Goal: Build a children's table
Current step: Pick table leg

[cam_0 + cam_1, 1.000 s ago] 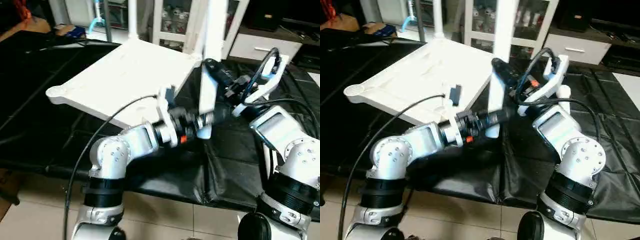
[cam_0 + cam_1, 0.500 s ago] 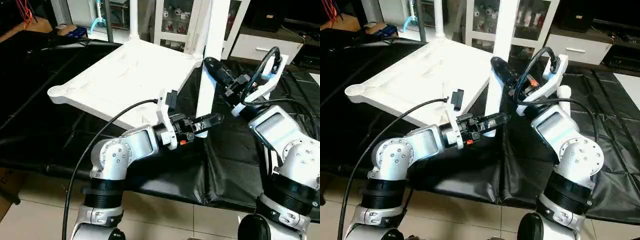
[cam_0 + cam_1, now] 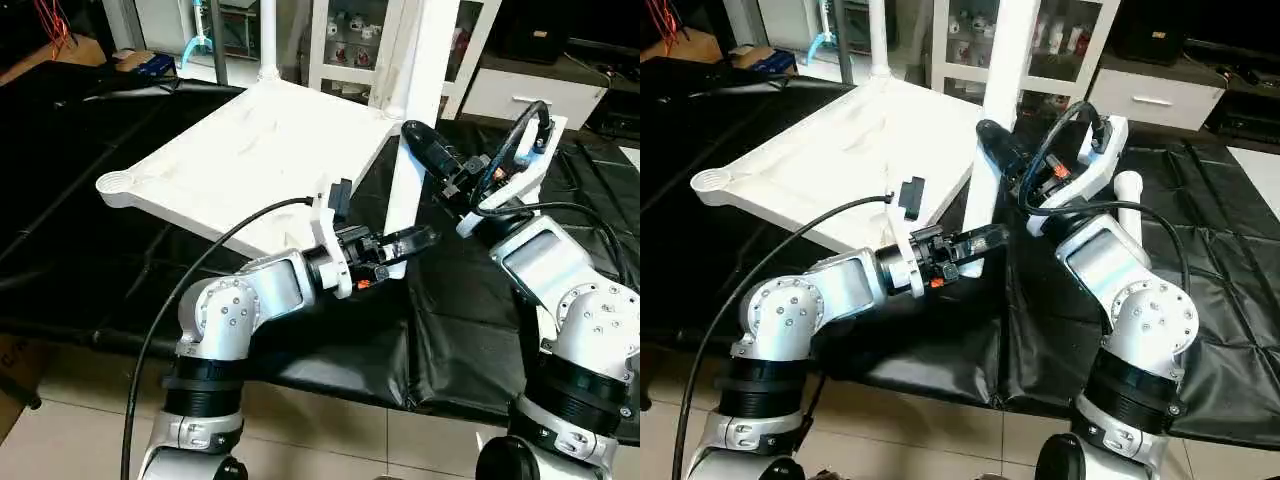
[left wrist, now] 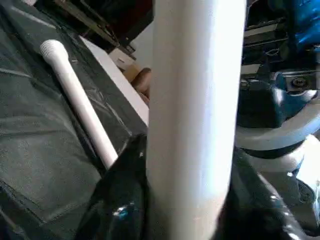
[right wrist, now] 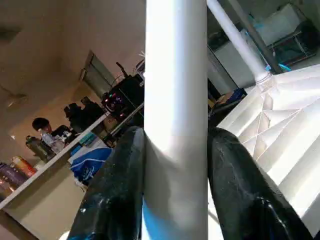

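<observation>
While our left gripper point(image 3: 415, 240) is squeezing the white leg point(image 3: 408, 150) low down, our right gripper point(image 3: 415, 135) is gripping the same leg higher up. Farther off to the left, the tabletop point(image 3: 250, 150) is lying tilted on the black mat point(image 3: 470, 300).

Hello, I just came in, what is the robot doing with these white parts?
It is assembling a children's table. The tabletop lies upside down on a black mat, one leg already standing at its far corner. Both end effectors grip an upright leg by the near corner: the left end effector low, the right end effector higher. Another leg lies on the mat.
</observation>
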Controlling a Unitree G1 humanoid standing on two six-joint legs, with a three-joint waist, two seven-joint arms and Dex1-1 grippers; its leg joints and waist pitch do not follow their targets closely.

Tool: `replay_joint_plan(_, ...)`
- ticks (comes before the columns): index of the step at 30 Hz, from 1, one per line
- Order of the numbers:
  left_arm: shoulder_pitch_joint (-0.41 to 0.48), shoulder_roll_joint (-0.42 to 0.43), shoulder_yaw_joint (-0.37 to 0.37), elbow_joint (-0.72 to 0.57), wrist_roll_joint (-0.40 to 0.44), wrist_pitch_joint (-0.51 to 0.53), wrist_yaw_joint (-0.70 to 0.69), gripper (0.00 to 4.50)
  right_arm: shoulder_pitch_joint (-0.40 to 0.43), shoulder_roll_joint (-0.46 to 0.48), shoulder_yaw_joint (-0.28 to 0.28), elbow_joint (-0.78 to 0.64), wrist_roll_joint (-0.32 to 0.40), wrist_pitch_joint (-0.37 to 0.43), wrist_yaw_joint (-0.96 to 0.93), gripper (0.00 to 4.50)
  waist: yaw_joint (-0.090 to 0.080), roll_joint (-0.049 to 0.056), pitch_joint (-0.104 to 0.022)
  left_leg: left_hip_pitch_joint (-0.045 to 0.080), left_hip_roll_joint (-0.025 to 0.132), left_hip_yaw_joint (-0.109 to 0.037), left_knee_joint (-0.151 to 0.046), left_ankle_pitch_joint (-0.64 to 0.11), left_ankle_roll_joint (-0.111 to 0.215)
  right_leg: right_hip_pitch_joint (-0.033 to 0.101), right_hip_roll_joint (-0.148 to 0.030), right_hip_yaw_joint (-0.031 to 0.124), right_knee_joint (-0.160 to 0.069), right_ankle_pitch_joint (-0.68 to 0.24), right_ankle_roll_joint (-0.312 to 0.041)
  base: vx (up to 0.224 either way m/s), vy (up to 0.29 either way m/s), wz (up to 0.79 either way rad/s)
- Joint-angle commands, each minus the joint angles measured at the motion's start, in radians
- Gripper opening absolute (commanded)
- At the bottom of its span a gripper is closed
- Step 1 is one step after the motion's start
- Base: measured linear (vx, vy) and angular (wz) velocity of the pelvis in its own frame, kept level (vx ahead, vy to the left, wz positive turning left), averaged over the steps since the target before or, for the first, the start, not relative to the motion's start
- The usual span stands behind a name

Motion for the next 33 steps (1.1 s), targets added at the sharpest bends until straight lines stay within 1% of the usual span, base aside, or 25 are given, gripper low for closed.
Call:
replay_joint_plan(1, 0.001, 0.015, 0.021, -0.005, 0.007, -0.013, 0.014, 1.49, -0.001, -0.016, 0.012, -0.039, 0.021, -0.019, 0.012, 2.13, 0.001, 0.002, -0.072, 0.018, -0.003, 0.010, -0.073, -0.074, -0.041, 0.052, -0.005, 0.009, -0.058, -0.073, -0.118, 0.000, 0.000, 0.00)
replay_joint_plan(4, -0.005, 0.042, 0.024, -0.011, 0.011, -0.021, 0.009, 1.42, 0.001, -0.032, 0.026, -0.042, -0.003, -0.035, 0.013, 2.47, 0.001, 0.003, -0.073, 0.019, -0.004, 0.009, -0.073, -0.066, -0.043, 0.054, -0.004, 0.009, -0.056, -0.060, -0.115, 0.000, 0.000, 0.00)
replay_joint_plan(5, -0.008, 0.059, 0.026, -0.019, 0.015, -0.023, 0.005, 1.41, 0.004, -0.061, 0.050, -0.047, -0.048, -0.053, 0.023, 2.56, 0.002, 0.008, -0.073, 0.019, -0.004, 0.008, -0.073, -0.066, -0.044, 0.054, -0.004, 0.009, -0.055, -0.057, -0.114, 0.000, 0.000, 0.00)
replay_joint_plan(6, -0.011, 0.075, 0.031, -0.027, 0.015, -0.021, 0.001, 1.40, 0.007, -0.096, 0.078, -0.049, -0.095, -0.073, 0.040, 2.59, 0.002, 0.006, -0.073, 0.018, -0.005, 0.010, -0.072, -0.066, -0.045, 0.055, -0.003, 0.009, -0.056, -0.053, -0.108, 0.000, 0.000, 0.00)
replay_joint_plan(7, -0.012, 0.082, 0.033, -0.030, 0.014, -0.020, 0.000, 1.39, 0.008, -0.114, 0.092, -0.049, -0.119, -0.083, 0.049, 2.67, 0.004, 0.006, -0.073, 0.019, -0.005, 0.008, -0.072, -0.063, -0.052, 0.057, -0.002, 0.008, -0.056, -0.057, -0.102, 0.000, 0.000, 0.00)
replay_joint_plan(8, -0.018, 0.097, 0.046, -0.037, 0.004, -0.010, -0.005, 1.39, 0.008, -0.151, 0.116, -0.045, -0.176, -0.120, 0.060, 2.67, 0.004, 0.007, -0.072, 0.019, -0.005, 0.009, -0.072, -0.066, -0.054, 0.055, -0.003, 0.009, -0.056, -0.058, -0.102, 0.000, 0.000, 0.00)
replay_joint_plan(10, -0.025, 0.111, 0.057, -0.040, -0.002, -0.006, -0.009, 1.39, 0.001, -0.182, 0.125, -0.031, -0.217, -0.163, 0.076, 2.97, 0.003, 0.005, -0.073, 0.017, -0.006, 0.010, -0.071, -0.069, -0.055, 0.056, -0.003, 0.009, -0.056, -0.065, -0.107, 0.000, 0.000, 0.00)
replay_joint_plan(13, -0.035, 0.129, 0.069, -0.036, -0.005, -0.005, -0.016, 1.39, -0.007, -0.245, 0.155, -0.005, -0.292, -0.262, 0.137, 3.15, 0.004, 0.003, -0.073, 0.019, -0.004, 0.011, -0.069, -0.084, -0.042, 0.055, -0.003, 0.009, -0.056, -0.080, -0.122, 0.000, 0.000, 0.00)
replay_joint_plan(14, -0.036, 0.134, 0.069, -0.035, -0.003, -0.006, -0.018, 1.39, -0.007, -0.265, 0.156, 0.002, -0.299, -0.268, 0.149, 3.40, 0.004, 0.003, -0.072, 0.019, -0.004, 0.011, -0.069, -0.089, -0.036, 0.053, -0.003, 0.009, -0.056, -0.082, -0.128, 0.000, 0.000, 0.00)
replay_joint_plan(16, -0.036, 0.156, 0.068, -0.036, 0.001, -0.006, -0.028, 1.39, -0.002, -0.369, 0.210, 0.036, -0.413, -0.344, 0.175, 3.45, 0.006, 0.002, -0.074, 0.017, -0.004, 0.009, -0.068, -0.079, -0.031, 0.057, -0.004, 0.007, -0.053, -0.073, -0.137, 0.000, 0.000, 0.00)
replay_joint_plan(17, -0.031, 0.183, 0.055, -0.047, 0.001, 0.005, -0.049, 1.39, -0.001, -0.447, 0.267, 0.055, -0.510, -0.422, 0.201, 3.50, 0.008, 0.006, -0.073, 0.021, -0.003, 0.011, -0.066, -0.076, -0.031, 0.055, -0.003, 0.009, -0.054, -0.068, -0.139, 0.000, 0.000, 0.00)
replay_joint_plan(18, -0.027, 0.213, 0.039, -0.056, 0.004, 0.025, -0.067, 1.39, -0.007, -0.522, 0.329, 0.076, -0.613, -0.513, 0.227, 3.61, 0.007, 0.005, -0.071, 0.017, -0.006, 0.013, -0.064, -0.074, -0.034, 0.057, -0.002, 0.009, -0.055, -0.073, -0.141, 0.000, 0.000, 0.00)
replay_joint_plan(19, -0.026, 0.240, 0.024, -0.061, 0.005, 0.041, -0.082, 1.39, -0.015, -0.581, 0.379, 0.095, -0.694, -0.590, 0.248, 3.73, 0.007, 0.003, -0.074, 0.015, -0.005, 0.010, -0.063, -0.076, -0.040, 0.061, -0.004, 0.007, -0.054, -0.085, -0.139, 0.000, 0.000, 0.00)
replay_joint_plan(20, -0.026, 0.261, 0.009, -0.062, 0.012, 0.045, -0.093, 1.39, -0.027, -0.623, 0.419, 0.111, -0.755, -0.658, 0.270, 3.87, 0.007, 0.004, -0.074, 0.016, -0.005, 0.011, -0.061, -0.075, -0.038, 0.059, -0.005, 0.008, -0.052, -0.082, -0.141, 0.000, 0.000, 0.00)
replay_joint_plan(21, -0.029, 0.282, -0.004, -0.057, 0.021, 0.046, -0.104, 1.39, -0.048, -0.671, 0.467, 0.135, -0.830, -0.743, 0.297, 3.87, 0.002, 0.007, -0.072, 0.012, -0.007, 0.010, -0.060, -0.083, -0.028, 0.059, -0.005, 0.007, -0.052, -0.093, -0.152, 0.000, 0.000, 0.00)
replay_joint_plan(22, -0.029, 0.282, -0.004, -0.057, 0.021, 0.046, -0.104, 1.39, -0.048, -0.671, 0.467, 0.135, -0.830, -0.743, 0.297, 3.93, 0.002, 0.007, -0.072, 0.012, -0.007, 0.010, -0.060, -0.083, -0.028, 0.059, -0.005, 0.007, -0.052, -0.093, -0.152, 0.000, 0.000, 0.00)
replay_joint_plan(23, -0.033, 0.298, -0.009, -0.052, 0.022, 0.054, -0.112, 1.39, -0.071, -0.721, 0.520, 0.168, -0.921, -0.835, 0.308, 4.15, -0.006, 0.004, -0.071, 0.014, -0.008, 0.013, -0.058, -0.103, -0.012, 0.058, -0.002, 0.010, -0.053, -0.105, -0.162, 0.000, 0.000, 0.00)
replay_joint_plan(24, -0.038, 0.319, -0.022, -0.049, 0.027, 0.064, -0.128, 1.39, -0.106, -0.773, 0.578, 0.218, -1.023, -0.918, 0.299, 4.15, -0.006, 0.008, -0.071, 0.014, -0.005, 0.011, -0.056, -0.107, -0.011, 0.056, -0.004, 0.008, -0.053, -0.120, -0.172, 0.000, 0.000, 0.00)
replay_joint_plan(25, -0.040, 0.323, -0.025, -0.047, 0.029, 0.066, -0.131, 1.39, -0.116, -0.782, 0.589, 0.233, -1.046, -0.941, 0.293, 4.25, -0.009, 0.006, -0.069, 0.017, -0.006, 0.015, -0.055, -0.123, -0.006, 0.053, -0.002, 0.009, -0.056, -0.139, -0.183, 0.000, 0.000, 0.00)
replay_joint_plan(26, -0.045, 0.337, -0.034, -0.043, 0.033, 0.072, -0.139, 1.39, -0.147, -0.811, 0.624, 0.280, -1.120, -1.011, 0.275, 4.31, -0.011, 0.008, -0.071, 0.016, -0.005, 0.013, -0.053, -0.132, -0.005, 0.052, -0.002, 0.008, -0.052, -0.144, -0.191, 0.000, 0.000, 0.00)
replay_joint_plan(27, -0.050, 0.349, -0.045, -0.040, 0.036, 0.082, -0.147, 1.39, -0.185, -0.840, 0.662, 0.340, -1.204, -1.088, 0.242, 4.31, -0.010, 0.008, -0.069, 0.017, -0.006, 0.015, -0.054, -0.140, -0.001, 0.052, 0.000, 0.009, -0.055, -0.145, -0.192, 0.000, 0.000, 0.00)
replay_joint_plan(28, -0.055, 0.362, -0.059, -0.038, 0.038, 0.089, -0.157, 1.39, -0.222, -0.863, 0.696, 0.396, -1.271, -1.157, 0.206, 4.31, -0.009, 0.010, -0.070, 0.019, -0.004, 0.013, -0.053, -0.142, -0.005, 0.048, -0.003, 0.007, -0.053, -0.149, -0.197, 0.000, 0.000, 0.00)
replay_joint_plan(29, -0.058, 0.383, -0.090, -0.040, 0.050, 0.093, -0.171, 1.39, -0.271, -0.879, 0.731, 0.465, -1.334, -1.231, 0.156, 4.31, -0.016, 0.013, -0.068, 0.020, -0.007, 0.014, -0.052, -0.170, -0.014, 0.044, 0.003, 0.004, -0.054, -0.172, -0.200, 0.000, 0.000, 0.00)
replay_joint_plan(31, -0.058, 0.393, -0.105, -0.041, 0.055, 0.091, -0.181, 1.39, -0.288, -0.883, 0.745, 0.496, -1.359, -1.257, 0.141, 4.31, -0.017, 0.014, -0.068, 0.021, -0.008, 0.014, -0.051, -0.189, -0.011, 0.047, 0.004, 0.006, -0.051, -0.166, -0.200, 0.000, 0.000, 0.00)
replay_joint_plan(33, -0.056, 0.416, -0.142, -0.044, 0.076, 0.076, -0.199, 1.39, -0.327, -0.892, 0.789, 0.564, -1.437, -1.291, 0.106, 4.31, -0.017, 0.014, -0.071, 0.019, -0.007, 0.013, -0.050, -0.178, -0.001, 0.050, 0.005, 0.005, -0.045, -0.116, -0.211, 0.000, 0.000, 0.00)
